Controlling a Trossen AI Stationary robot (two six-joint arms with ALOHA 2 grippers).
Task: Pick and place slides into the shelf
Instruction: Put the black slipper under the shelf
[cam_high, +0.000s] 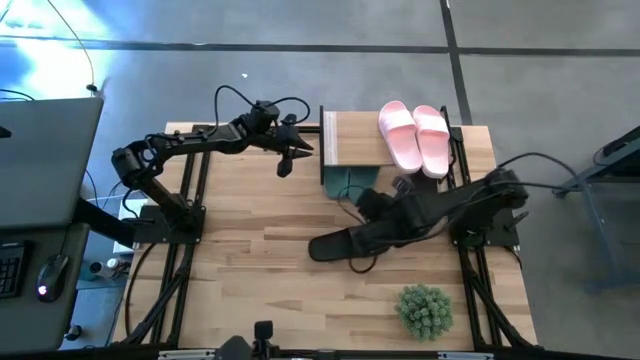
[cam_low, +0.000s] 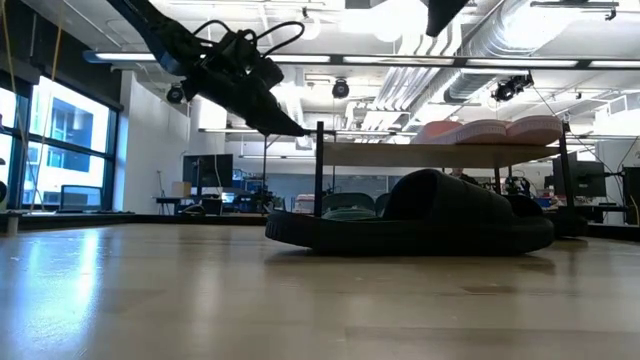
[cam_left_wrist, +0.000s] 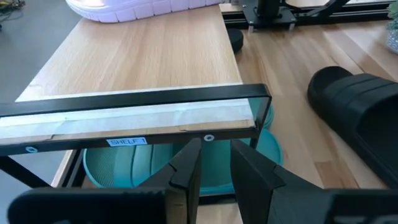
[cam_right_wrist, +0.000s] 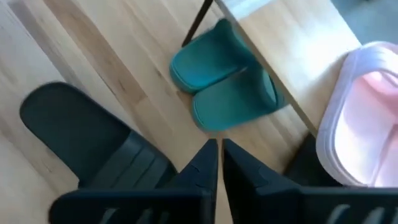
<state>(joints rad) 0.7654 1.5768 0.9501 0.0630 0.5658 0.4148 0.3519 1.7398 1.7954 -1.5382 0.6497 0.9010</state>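
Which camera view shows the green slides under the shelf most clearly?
The right wrist view shows the green slides best: both lie side by side, partly under the shelf board. The left wrist view shows them behind the frame, partly hidden. The high view shows only a small green part below the board. The low view hides them almost fully behind the black slide.

Shelf top (cam_left_wrist: 143, 59): pale wood — smooth, you'll see.
Shelf frame (cam_left_wrist: 124, 99): black metal.
Black slide (cam_low: 420, 215): matt foam.
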